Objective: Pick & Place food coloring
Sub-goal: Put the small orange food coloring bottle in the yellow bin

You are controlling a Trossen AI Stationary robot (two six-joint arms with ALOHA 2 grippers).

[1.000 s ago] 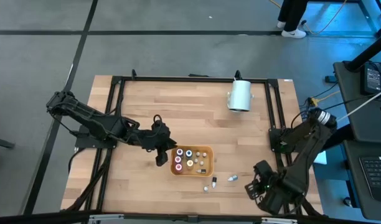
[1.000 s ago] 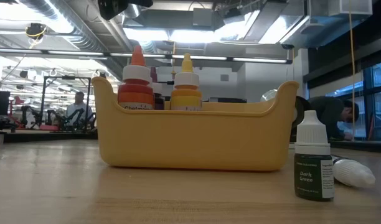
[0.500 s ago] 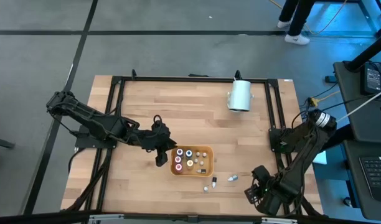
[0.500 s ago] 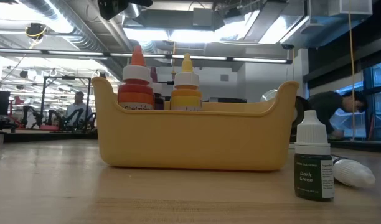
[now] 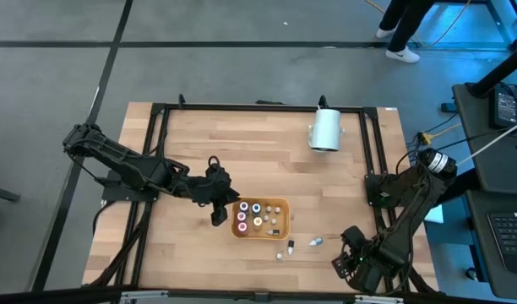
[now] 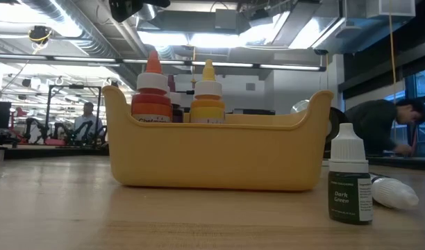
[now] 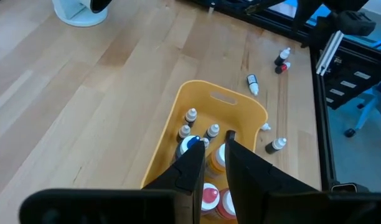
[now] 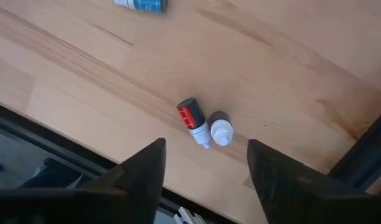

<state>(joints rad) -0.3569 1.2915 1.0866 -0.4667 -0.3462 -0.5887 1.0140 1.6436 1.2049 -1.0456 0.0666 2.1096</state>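
Observation:
The food coloring bottles are small. Several stand in the orange tray (image 5: pixel 260 217), also seen in the low view as tray (image 6: pixel 212 156). Three lie or stand loose on the wood near it, among them a dark green bottle (image 6: pixel 350 182). Two more, a red-labelled bottle (image 8: pixel 192 120) lying on its side and a white-capped bottle (image 8: pixel 221 129), rest near the table's near right edge. My right gripper (image 8: pixel 205 149) hangs open above those two, pointing down, clear of them. My left gripper (image 7: pixel 215 150) hovers over the tray's left end, its fingers all but together with nothing between them.
A large white cylinder (image 5: pixel 325 131) lies at the far edge. Black frame rails (image 5: pixel 372 152) run along the table's sides. A blue-labelled bottle (image 8: pixel 141 4) lies farther in from the pair. Bare wood spreads between the tray and the cylinder. People move in the room behind.
My right gripper has sunk a little toward the table at the near right corner. My left arm and the bottles have kept still.

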